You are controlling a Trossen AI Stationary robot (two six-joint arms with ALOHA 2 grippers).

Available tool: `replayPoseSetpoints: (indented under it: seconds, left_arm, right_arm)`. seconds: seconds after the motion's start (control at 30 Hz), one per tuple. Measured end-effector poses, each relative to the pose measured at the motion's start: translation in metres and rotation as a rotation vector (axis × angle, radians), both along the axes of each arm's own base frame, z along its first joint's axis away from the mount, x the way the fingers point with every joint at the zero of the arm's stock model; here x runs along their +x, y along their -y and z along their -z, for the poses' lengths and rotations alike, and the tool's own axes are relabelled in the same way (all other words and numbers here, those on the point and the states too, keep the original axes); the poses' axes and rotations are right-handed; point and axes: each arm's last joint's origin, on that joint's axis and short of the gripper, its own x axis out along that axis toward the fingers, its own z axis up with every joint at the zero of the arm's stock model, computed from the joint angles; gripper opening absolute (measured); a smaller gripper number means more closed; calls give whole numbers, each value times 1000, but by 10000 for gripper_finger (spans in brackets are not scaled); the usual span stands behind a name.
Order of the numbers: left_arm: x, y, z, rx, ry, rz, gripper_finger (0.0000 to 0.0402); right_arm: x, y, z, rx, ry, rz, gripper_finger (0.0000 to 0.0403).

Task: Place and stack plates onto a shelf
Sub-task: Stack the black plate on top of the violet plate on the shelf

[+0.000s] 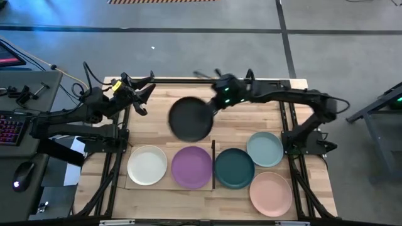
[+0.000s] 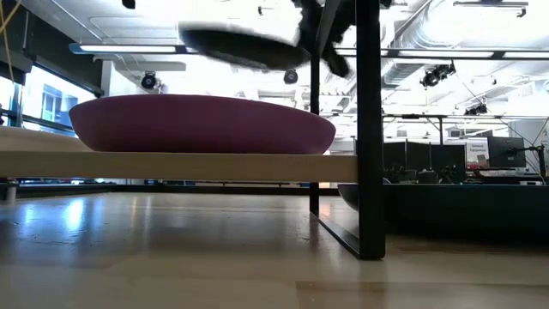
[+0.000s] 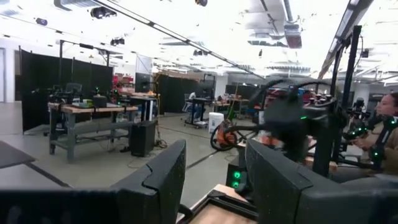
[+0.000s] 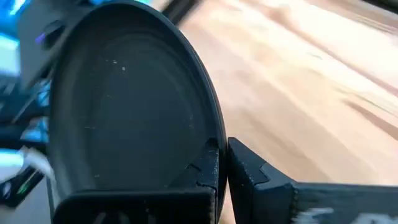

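A black plate [image 1: 190, 119] hangs in the air over the table's far middle, held by my right gripper [image 1: 215, 107], which is shut on it. The low view shows this black plate [image 2: 240, 43] high above the purple one [image 2: 202, 124]. The white plate [image 1: 147, 165] and the purple plate [image 1: 191, 167] rest flat side by side on the pale shelf board [image 1: 168, 186]. The dark teal plate [image 1: 234, 168], pale mint plate [image 1: 265, 149] and pink plate [image 1: 271, 193] lie on the tabletop to the shelf's right. My left gripper [image 1: 141, 94] waits open at the far left. My right gripper pinches the black plate by its rim [image 4: 208, 134] on the side toward the table's right and far edge, one finger [image 4: 208, 171] on the plate's upper face and the other [image 4: 252, 177] on the outer side. The plate is lifted clear and roughly level, reaching out toward the table's left.
A thin dark strip [image 1: 213, 164] marks the shelf's right short edge, close to the teal plate. In the low view the shelf [image 2: 171, 163] stands raised on a dark frame post [image 2: 369, 129]. Bare tabletop [image 1: 157, 125] lies between the arms. A person [image 3: 382, 134] shows in the room behind.
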Motion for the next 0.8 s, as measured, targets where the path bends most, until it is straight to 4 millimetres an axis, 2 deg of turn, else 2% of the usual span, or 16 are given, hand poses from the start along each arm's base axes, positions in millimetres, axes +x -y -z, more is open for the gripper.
replayPoseSetpoints:
  seconds: [0.17, 0.37, 0.57, 0.8]
  left_arm:
    - [0, 0, 0, -6, 4, 2, 156]
    - [0, 0, 0, -24, 15, 8, 156]
    - [0, 0, 0, -23, 14, 8, 156]
    - [0, 0, 0, -23, 14, 9, 156]
  right_arm:
    - [48, -28, -13, -91, -18, -178, 0]
    - [82, -56, -3, -185, -128, -379, 0]
    - [98, -86, 24, -189, -194, -529, 0]
    - [105, -97, 44, -205, -249, -581, 0]
